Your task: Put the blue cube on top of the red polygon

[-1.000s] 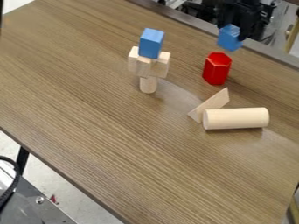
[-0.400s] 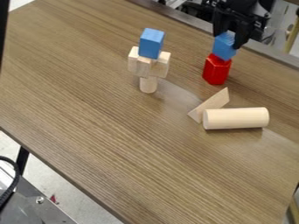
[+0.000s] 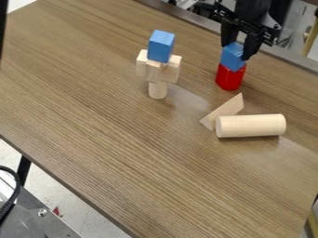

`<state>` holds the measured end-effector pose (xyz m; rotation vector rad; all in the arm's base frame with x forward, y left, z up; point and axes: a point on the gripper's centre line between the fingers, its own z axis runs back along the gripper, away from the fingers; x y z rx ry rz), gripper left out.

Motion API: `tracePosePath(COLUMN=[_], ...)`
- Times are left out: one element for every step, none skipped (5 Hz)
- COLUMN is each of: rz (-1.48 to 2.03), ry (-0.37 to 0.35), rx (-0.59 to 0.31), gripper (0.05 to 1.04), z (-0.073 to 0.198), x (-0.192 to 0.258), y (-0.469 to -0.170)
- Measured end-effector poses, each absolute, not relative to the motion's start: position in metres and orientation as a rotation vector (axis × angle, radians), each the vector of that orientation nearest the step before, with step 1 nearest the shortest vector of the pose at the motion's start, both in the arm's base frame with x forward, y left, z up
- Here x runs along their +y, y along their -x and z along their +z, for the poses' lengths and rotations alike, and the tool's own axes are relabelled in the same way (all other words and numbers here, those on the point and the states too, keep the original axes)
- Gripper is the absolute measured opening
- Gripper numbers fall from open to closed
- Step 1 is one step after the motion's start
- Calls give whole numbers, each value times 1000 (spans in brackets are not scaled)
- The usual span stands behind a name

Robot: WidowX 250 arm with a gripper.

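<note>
Step in hand, as I judge it: seating the blue cube (image 3: 231, 56) on the red polygon (image 3: 229, 78) and letting go. The cube's underside meets the polygon's top as I see it from here; whether its weight rests there or a sliver of gap remains, I cannot tell.

To do it well: centre the cube over the upright polygon, as its narrow top forgives little overhang. Keep the cube's base level. Ease down only until contact is firm; pressing on could tip or skid the polygon across the desk (image 3: 124, 153). Then part the fingers slowly and evenly, both sides together, so neither drags the cube off. Lift straight up, well clear, before any sideways travel. A finger catching a cube face on the way out looks the likeliest upset.

Neighbours: wooden wedge (image 3: 226, 110) and lying cylinder (image 3: 251, 126) on the camera's side of the polygon, apart from it; a light wooden stack (image 3: 157, 74) topped by another blue block (image 3: 162, 46) stands well off to one side. None seems in the way of a vertical exit.

Pincer (image 3: 236, 51): hanging from above, clamped on the cube by its sides. The cube lies between the fingertips, its lower part reaching below them, with the polygon directly beneath.
</note>
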<state>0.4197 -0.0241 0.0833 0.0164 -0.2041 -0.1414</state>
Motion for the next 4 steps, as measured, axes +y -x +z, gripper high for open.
tracePosePath(rz=[-133,-127,-127,-118], ry=[-15,-15,12,21], rx=[-206,-241,-279,-333], gripper=[910,1003,1000,1000], z=[69,81,97,133], x=[-23,-23,-27,-23], y=[-414,-414,-412,-407])
